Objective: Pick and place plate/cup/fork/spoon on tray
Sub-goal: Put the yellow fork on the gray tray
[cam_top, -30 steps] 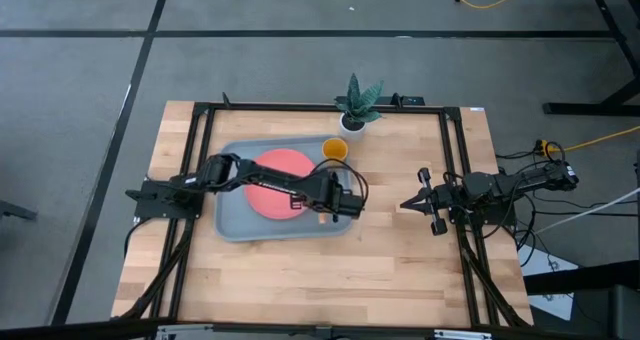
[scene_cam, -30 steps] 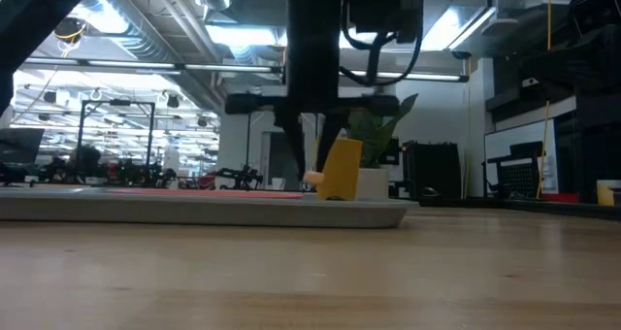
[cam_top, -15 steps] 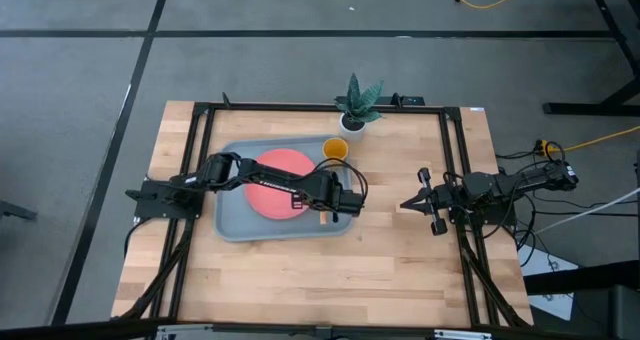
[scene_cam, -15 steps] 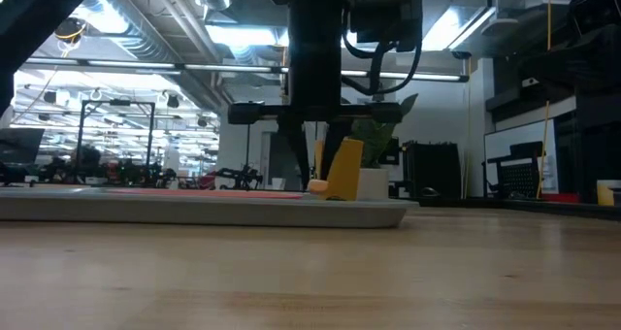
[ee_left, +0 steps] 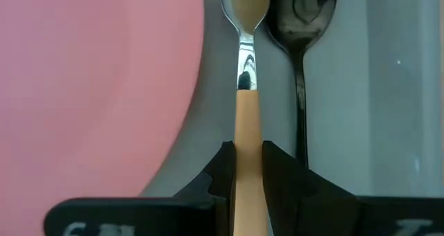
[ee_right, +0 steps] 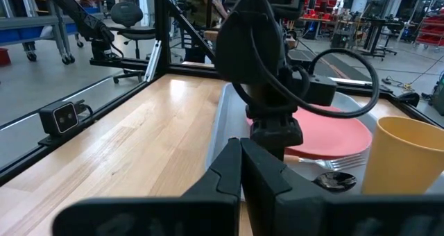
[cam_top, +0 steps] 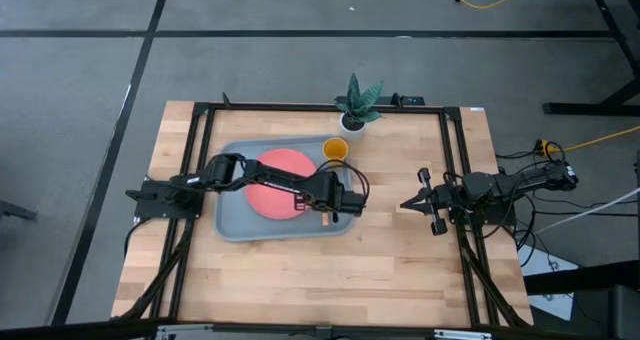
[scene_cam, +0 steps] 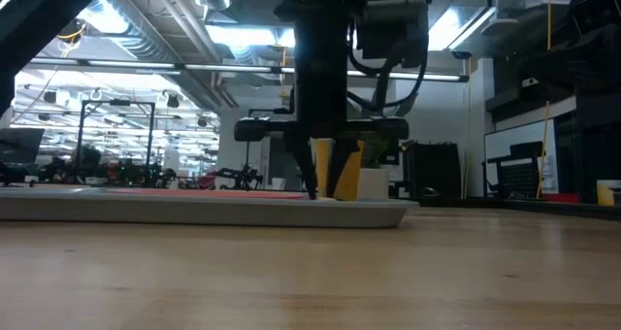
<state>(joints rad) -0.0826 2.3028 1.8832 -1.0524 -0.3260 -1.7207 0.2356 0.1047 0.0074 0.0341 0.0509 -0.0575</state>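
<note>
Left gripper (ee_left: 248,168) pinches orange-handled silver-tined fork (ee_left: 247,104) over grey-blue rimmed tray (ee_left: 388,90); release risk: fork rolls onto dark metal spoon (ee_left: 300,28) beside. Right gripper (cam_top: 407,204) closed, empty, parked.

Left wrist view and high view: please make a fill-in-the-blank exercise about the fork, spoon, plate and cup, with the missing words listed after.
1. The left gripper has its jaws closed on the handle of the ____.
2. The spoon lies beside the fork, on the side away from the ____.
3. The plate and the cup both rest on the ____.
4. The right gripper waits off the tray, with its jaws ____.

Missing words: fork; plate; tray; shut
</note>
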